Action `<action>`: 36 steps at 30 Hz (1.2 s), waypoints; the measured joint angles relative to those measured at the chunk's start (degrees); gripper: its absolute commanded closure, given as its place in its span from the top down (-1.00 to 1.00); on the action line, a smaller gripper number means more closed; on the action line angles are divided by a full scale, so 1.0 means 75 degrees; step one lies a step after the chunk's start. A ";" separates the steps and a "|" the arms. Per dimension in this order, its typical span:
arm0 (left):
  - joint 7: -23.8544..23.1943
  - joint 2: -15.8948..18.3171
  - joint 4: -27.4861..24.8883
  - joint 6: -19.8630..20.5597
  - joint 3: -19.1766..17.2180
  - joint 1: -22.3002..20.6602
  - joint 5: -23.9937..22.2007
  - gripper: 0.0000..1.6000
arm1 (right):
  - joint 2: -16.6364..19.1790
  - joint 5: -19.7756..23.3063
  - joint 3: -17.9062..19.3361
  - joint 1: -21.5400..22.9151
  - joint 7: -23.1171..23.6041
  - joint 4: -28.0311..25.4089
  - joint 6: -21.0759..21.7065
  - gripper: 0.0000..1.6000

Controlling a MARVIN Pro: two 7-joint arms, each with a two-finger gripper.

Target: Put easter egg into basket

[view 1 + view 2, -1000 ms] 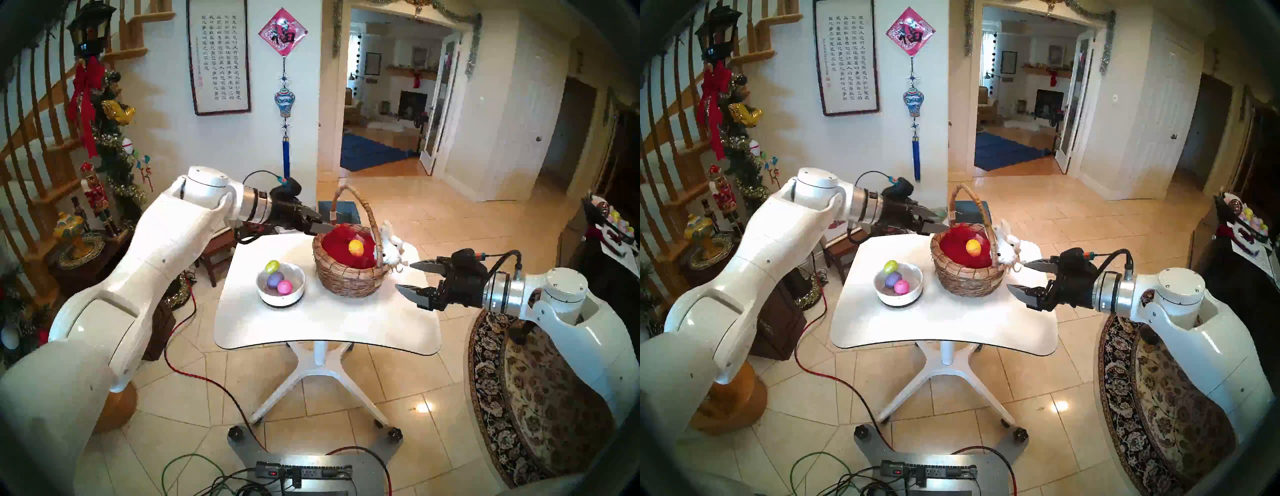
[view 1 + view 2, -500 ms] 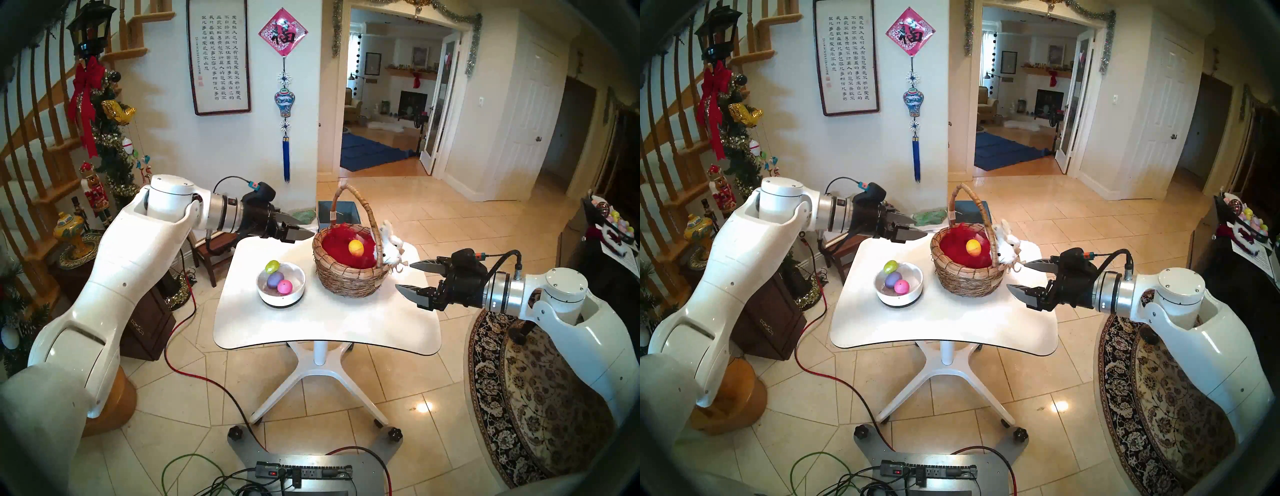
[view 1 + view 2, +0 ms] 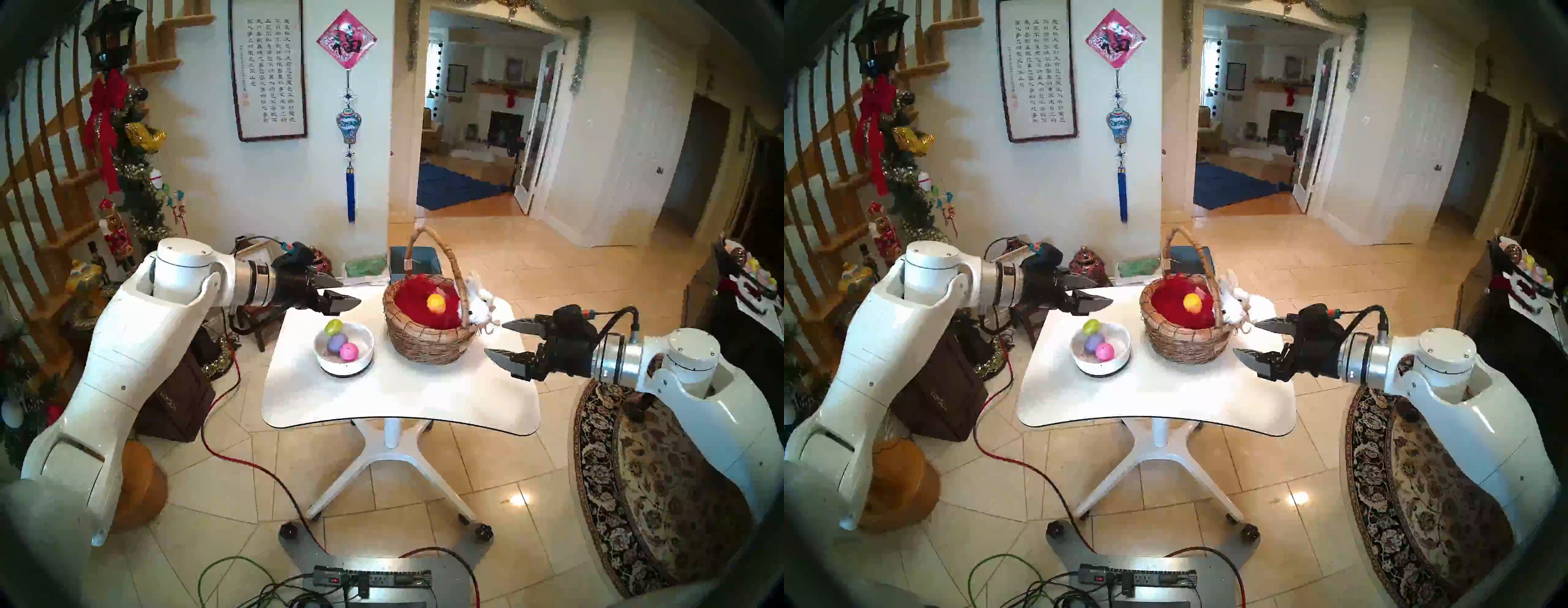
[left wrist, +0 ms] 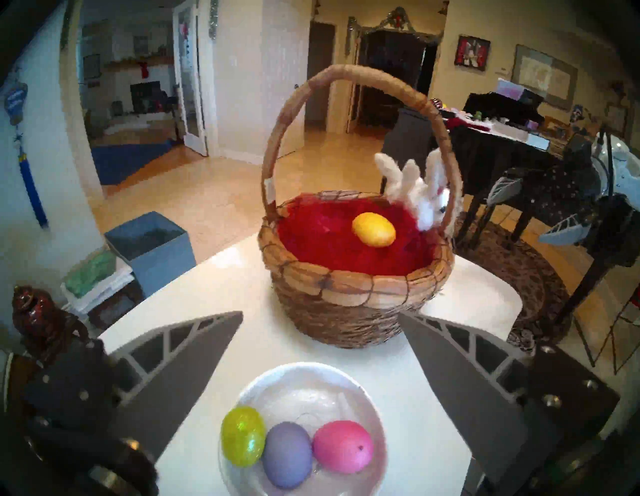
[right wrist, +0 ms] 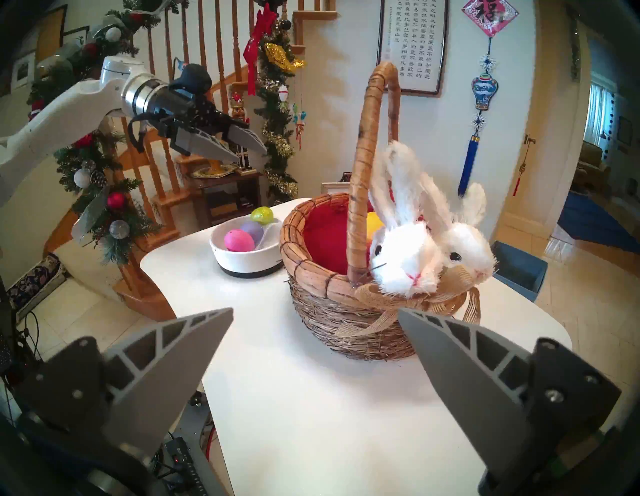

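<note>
The wicker basket [image 3: 428, 344] with red lining, a tall handle and a white plush bunny [image 5: 405, 263] stands at the back of the white table [image 3: 399, 395]. A yellow-orange easter egg [image 3: 435, 304] lies on the lining [image 4: 373, 229]. A white bowl [image 3: 344, 365] to the basket's left holds a green egg [image 4: 243, 435], a purple egg [image 4: 286, 453] and a pink egg [image 4: 343, 446]. My left gripper [image 3: 351, 292] hovers open and empty over the table's far left edge, just behind the bowl. My right gripper [image 3: 494, 339] is open and empty just right of the basket.
A blue box [image 3: 413, 261] sits on the floor behind the table. A dark cabinet [image 3: 178, 399] and stair decorations crowd the left. A patterned rug [image 3: 662, 488] lies under my right arm. A side table with pastel eggs [image 3: 755, 271] stands far right. Cables cover my base [image 3: 373, 579].
My left gripper has drawn back leftward from the basket's rim and dropped lower, its jaws spreading wider. The yellow egg stays in the basket. The right arm has not moved.
</note>
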 measured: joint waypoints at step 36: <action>0.0420 -0.0012 0.0681 0.0106 0.0835 -0.0261 0.1139 1.00 | 0.0001 0.0001 0.0001 0.0000 -0.0001 0.0000 0.0000 1.00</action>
